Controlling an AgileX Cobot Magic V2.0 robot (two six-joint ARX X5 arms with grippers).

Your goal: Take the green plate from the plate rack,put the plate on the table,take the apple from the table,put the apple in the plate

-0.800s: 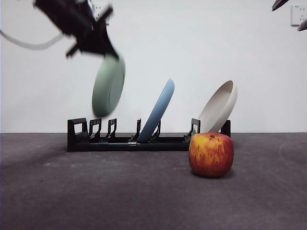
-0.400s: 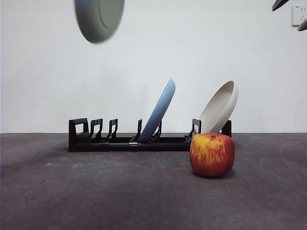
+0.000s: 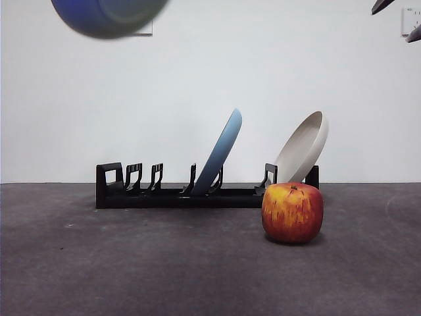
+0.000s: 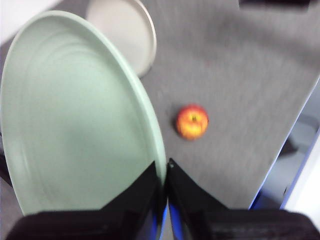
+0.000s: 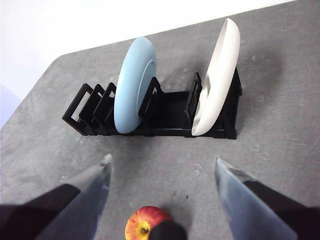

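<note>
Now the green plate (image 4: 75, 120) hangs high above the table (image 3: 131, 263), pinched at its rim by the left gripper (image 4: 166, 172).
The apple (image 3: 293, 212) sits just before the plate rack (image 3: 171, 194); the right gripper (image 5: 162, 175) waits above it, jaws spread wide.

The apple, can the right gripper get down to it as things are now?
Probably yes: the right gripper hangs open above the apple, which sits alone in front of the rack.
</note>
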